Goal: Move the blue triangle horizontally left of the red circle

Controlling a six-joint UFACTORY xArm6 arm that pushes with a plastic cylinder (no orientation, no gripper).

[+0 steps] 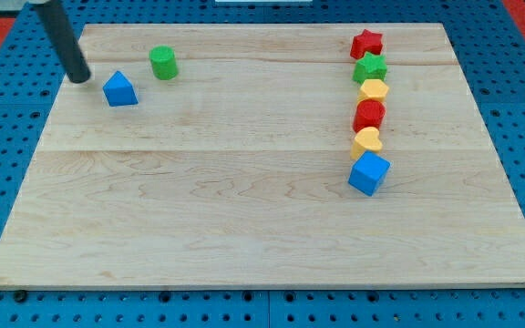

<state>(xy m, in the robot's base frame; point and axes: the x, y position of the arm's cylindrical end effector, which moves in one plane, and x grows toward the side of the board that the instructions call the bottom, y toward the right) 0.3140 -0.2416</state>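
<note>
The blue triangle (120,89) lies near the board's upper left. My tip (79,77) stands just to its left and slightly above, a small gap apart. The red circle (369,115) sits far to the view's right, in a column of blocks, roughly a little lower than the triangle.
A green cylinder (163,63) stands right of and above the blue triangle. The right column runs top to bottom: red star (366,43), green star (370,67), yellow hexagon (373,90), the red circle, yellow heart (366,140), blue cube (368,172). The wooden board (244,210) has its left edge near my tip.
</note>
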